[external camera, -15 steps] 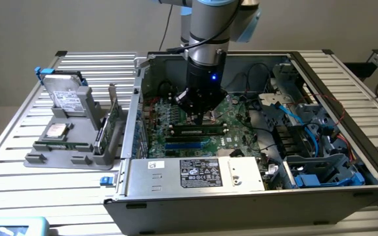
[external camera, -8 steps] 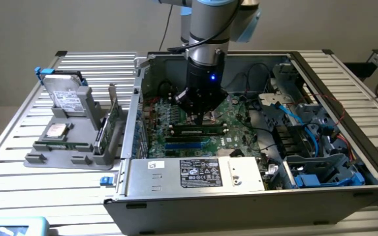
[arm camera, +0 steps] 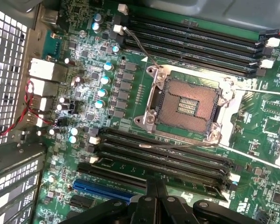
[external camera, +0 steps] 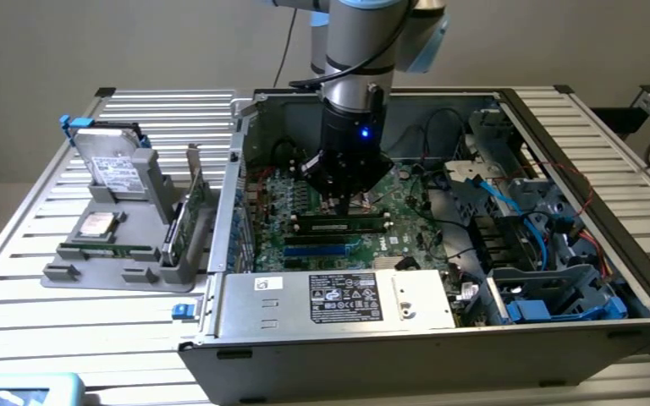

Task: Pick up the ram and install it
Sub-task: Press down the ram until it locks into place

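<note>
Inside the open computer case (external camera: 506, 279): the arm reaches down over the green motherboard (external camera: 302, 211), its blue light lit.
Pincer (external camera: 345, 201): low over the board, fingers pressed together with nothing between them; the wrist view shows the two dark fingers (arm camera: 155, 196) meeting just above the memory slots (arm camera: 163, 156).
Ram (external camera: 342, 225): a long green stick seated in a slot on the motherboard, directly under the pincer tip, lying along the slot; whether the tip touches it cannot be told.
Slots beside it: a black slot and a blue slot (external camera: 319, 249) run parallel, nearer the power supply (external camera: 337, 300).
Processor socket (arm camera: 186, 103): open, with its metal frame, between two banks of memory slots.
Grey holder (external camera: 122, 245): on the slatted surface (external camera: 31, 254), at the exterior view's left of the case, carrying a silver hard drive (external camera: 116, 165) upright, a small square processor lying flat, and a green card (external camera: 193, 207) standing on edge.
Cables: blue cables (external camera: 534, 224) run through the case's drive bay side.
</note>
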Tool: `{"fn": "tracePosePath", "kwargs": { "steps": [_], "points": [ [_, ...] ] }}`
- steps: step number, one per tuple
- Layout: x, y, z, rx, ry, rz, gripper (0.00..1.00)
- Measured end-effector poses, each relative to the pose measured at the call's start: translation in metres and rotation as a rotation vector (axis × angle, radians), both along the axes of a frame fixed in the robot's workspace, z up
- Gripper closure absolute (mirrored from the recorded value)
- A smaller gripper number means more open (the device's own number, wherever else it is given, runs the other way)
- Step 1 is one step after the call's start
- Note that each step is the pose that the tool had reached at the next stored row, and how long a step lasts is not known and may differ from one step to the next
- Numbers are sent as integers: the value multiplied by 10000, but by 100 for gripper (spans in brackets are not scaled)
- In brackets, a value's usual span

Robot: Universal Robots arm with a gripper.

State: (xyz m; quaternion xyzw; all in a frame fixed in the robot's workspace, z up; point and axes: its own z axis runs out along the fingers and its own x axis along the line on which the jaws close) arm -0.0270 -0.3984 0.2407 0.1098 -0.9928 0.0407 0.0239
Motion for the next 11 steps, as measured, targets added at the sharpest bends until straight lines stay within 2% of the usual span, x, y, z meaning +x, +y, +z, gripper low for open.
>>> {"fn": "tracePosePath", "kwargs": {
  "steps": [3, 6, 9, 11],
  "points": [
    [0, -1, 0, -52, -166, -162, 89],
    [0, 1, -1, -59, -300, -407, 89],
    [1, 0, -1, -63, -378, -723, 89],
    [0, 0, -1, -67, -409, -952, 89]
  ]
}}
